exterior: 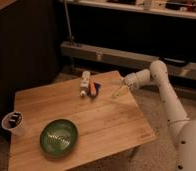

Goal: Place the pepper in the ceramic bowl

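The orange pepper point(93, 88) lies on the far part of the wooden table point(106, 120), between a white bottle point(84, 83) and a small blue object point(97, 92). The dark green ceramic bowl point(59, 137) sits near the table's front left. My gripper point(118, 92) hangs over the table's far right corner, to the right of the pepper and apart from it. The white arm point(166, 95) reaches in from the right.
A small white cup point(13, 121) with something dark inside stands at the table's left edge. A dark cabinet wall is behind the table on the left. A low grey rail runs along the back wall.
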`<state>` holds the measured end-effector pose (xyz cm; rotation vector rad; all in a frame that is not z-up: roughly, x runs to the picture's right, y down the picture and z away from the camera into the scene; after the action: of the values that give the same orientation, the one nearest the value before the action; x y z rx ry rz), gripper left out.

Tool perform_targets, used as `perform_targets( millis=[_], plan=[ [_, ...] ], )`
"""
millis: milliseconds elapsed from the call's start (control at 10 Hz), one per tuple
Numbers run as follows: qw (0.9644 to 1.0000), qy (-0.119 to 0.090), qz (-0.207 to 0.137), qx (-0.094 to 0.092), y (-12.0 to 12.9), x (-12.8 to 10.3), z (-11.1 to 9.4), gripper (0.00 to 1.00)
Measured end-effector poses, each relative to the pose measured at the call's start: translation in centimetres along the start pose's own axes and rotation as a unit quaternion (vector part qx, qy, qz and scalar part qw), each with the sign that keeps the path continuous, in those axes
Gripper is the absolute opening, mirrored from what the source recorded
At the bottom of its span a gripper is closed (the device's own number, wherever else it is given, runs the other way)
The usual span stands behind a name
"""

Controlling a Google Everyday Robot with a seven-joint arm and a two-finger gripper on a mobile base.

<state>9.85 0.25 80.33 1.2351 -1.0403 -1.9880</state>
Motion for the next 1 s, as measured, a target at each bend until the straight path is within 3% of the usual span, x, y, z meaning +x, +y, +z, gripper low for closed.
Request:
perform_targets(
  millis=[1000],
  plan=[
    [1.0, -0.004, -0.001, -0.003, 0.04, 0.05, 0.04, 0.8]
  ],
)
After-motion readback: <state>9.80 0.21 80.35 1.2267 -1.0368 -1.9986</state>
